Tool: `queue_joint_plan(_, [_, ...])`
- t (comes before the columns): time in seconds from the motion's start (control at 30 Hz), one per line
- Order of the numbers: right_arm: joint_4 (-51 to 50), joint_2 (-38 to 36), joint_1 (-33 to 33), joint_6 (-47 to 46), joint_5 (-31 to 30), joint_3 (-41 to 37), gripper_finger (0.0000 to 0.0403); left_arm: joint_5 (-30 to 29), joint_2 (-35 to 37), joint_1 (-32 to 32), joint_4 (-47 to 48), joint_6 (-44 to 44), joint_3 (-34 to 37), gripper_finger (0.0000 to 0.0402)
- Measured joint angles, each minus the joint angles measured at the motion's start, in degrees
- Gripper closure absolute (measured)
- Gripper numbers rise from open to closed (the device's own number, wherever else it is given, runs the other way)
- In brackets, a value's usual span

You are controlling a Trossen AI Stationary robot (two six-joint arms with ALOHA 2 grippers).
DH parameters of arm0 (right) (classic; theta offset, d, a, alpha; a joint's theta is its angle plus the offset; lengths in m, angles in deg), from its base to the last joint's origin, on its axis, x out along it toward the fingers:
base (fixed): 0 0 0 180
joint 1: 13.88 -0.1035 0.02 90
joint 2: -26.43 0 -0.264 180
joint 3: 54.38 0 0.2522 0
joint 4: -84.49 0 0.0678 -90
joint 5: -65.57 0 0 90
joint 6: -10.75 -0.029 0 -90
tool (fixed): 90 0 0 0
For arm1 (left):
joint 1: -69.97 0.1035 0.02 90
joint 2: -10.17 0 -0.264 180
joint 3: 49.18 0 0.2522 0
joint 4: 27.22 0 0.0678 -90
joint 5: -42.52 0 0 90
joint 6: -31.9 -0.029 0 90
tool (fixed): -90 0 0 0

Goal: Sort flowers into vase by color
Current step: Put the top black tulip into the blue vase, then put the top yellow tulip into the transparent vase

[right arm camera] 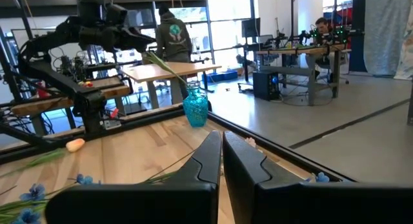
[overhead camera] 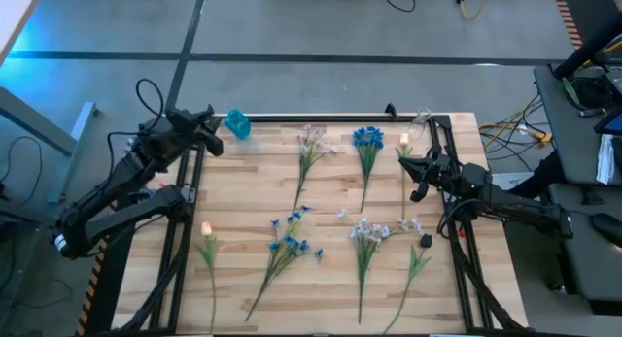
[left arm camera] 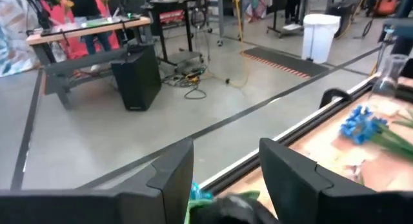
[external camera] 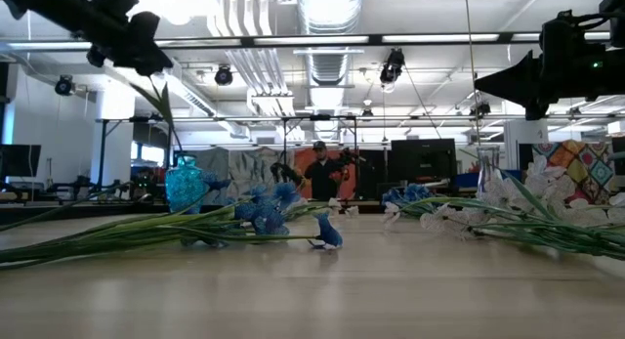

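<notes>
Left gripper (overhead camera: 216, 143) is spread beside the blue vase (overhead camera: 237, 123); right gripper (overhead camera: 405, 164) is pressed together, empty. The flowers (overhead camera: 366, 143) are likely light and floppy, best pinched mid-stem.

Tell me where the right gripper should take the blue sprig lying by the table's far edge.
Grip the blue sprig on its bare stem about midway down, clear of the blossom head, and come straight down from above with the fingers across the stem. It lies flat, blossoms toward the far edge. A peach tulip lies alongside, so a sideways approach would probably disturb it. The right gripper is shut and must open first.
</notes>
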Motion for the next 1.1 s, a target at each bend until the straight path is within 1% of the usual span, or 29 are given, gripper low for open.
queue_joint_plan(0.33, [0.0, 0.0, 0.01, 0.0, 0.0, 0.0, 0.0394, 0.54, -0.36, 0.0, 1.82, -3.25, -7.53, 0.0239])
queue_joint_plan(0.37, [0.0, 0.0, 0.01, 0.0, 0.0, 0.0, 0.0394, 2.1, -0.39, 0.02, 2.1, -3.4, -8.35, 0.024])
queue_joint_plan(0.43, [0.02, 0.0, 0.01, 0.0, 0.0, 0.02, 0.0394, 7.53, -0.32, 0.02, 2.17, -3.61, -9.2, 0.0246])
queue_joint_plan(0.5, [0.02, 0.0, 0.01, 0.0, 0.0, 0.0, 0.0394, 15.31, -0.01, -0.16, 2.02, -4.34, -9.21, 0.0264])
queue_joint_plan(0.57, [0.46, 0.0, 0.01, 0.03, 0.0, 0.0, 0.0394, 20.92, 0.47, -0.88, -0.52, -4.33, -8.26, 0.0294])
queue_joint_plan(0.67, [3.54, -0.02, 0.01, 0.02, 0.04, 0.02, 0.0394, 24.09, 1.81, -3.67, -5.03, -4.28, -4.91, 0.0347])
queue_joint_plan(0.73, [3.27, 0.0, 0.01, 0.02, 0.49, 0.13, 0.0394, 25.1, 2.66, -6.83, -8.5, -5.03, -1.84, 0.0382])
queue_joint_plan(0.8, [1.7, 0.47, -0.01, -0.48, 0.55, 0.67, 0.0394, 25.21, 3.45, -10.88, -11.72, -5.48, 1.31, 0.0395])
queue_joint_plan(0.87, [0.96, 0.96, 0.01, -1.06, 0.55, 1.33, 0.0394, 25.02, 3.95, -15.64, -14.93, -6.08, 3.94, 0.0394])
queue_joint_plan(0.93, [0.87, 1.86, -0.01, -1.68, 0.52, 1.99, 0.0394, 23.12, 4.03, -20.8, -16.68, -6.72, 5.91, 0.0395])
queue_joint_plan(1.0, [-0.15, 3.01, -0.01, -2.36, 0.52, 2.75, 0.0394, 18.33, 3.67, -26.64, -17.83, -7.8, 7.5, 0.0399])
queue_joint_plan(1.1, [-2.16, 5.33, -0.01, -3.07, 0.47, 4.77, 0.0394, 9.07, 2.68, -36.18, -17.83, -9.41, 9.5, 0.0401])
